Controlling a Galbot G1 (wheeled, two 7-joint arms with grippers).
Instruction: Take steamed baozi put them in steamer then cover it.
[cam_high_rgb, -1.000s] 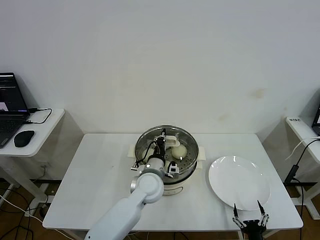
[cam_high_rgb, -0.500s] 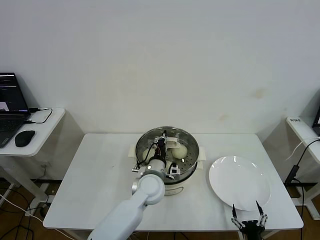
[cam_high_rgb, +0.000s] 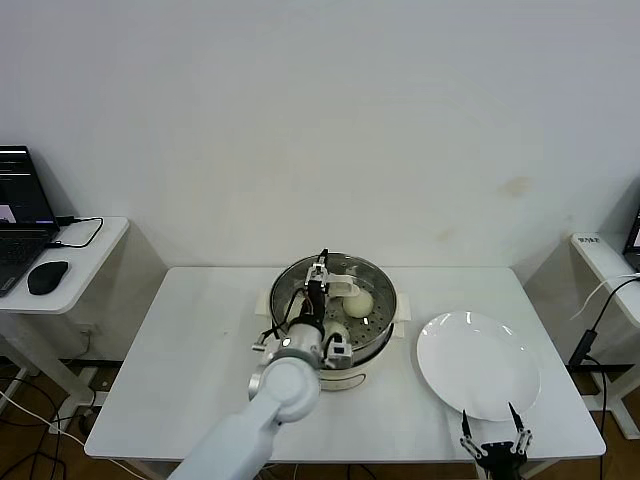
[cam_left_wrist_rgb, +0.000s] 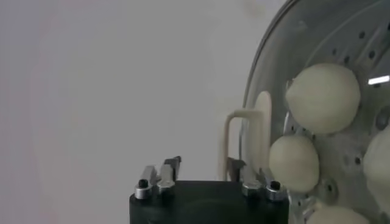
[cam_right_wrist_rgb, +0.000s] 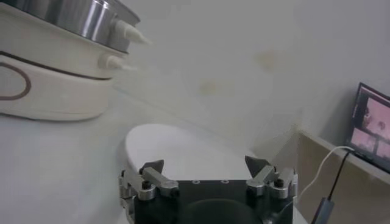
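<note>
Hiding part of the steamer (cam_high_rgb: 377, 290), the left arm reaches up from the bottom middle of the head view, so only some steamed baozi (cam_high_rgb: 359, 301) peek out there. The left wrist view shows more of them: round cream buns (cam_left_wrist_rgb: 322, 98) lie on the tray with holes at the right edge, and two are cut off by the frame. The left gripper (cam_high_rgb: 320, 283) hangs over the pot, fingers (cam_left_wrist_rgb: 159, 178) apart and holding nothing; the buns lie off to one side of them, not between them. The cover can be made out. The right gripper (cam_high_rgb: 494, 438) sits at the bottom edge, half cut off, fingers (cam_right_wrist_rgb: 151, 170) wide open and empty, by the near rim of a white plate (cam_high_rgb: 478, 362) on the bench (cam_high_rgb: 190, 340)
</note>
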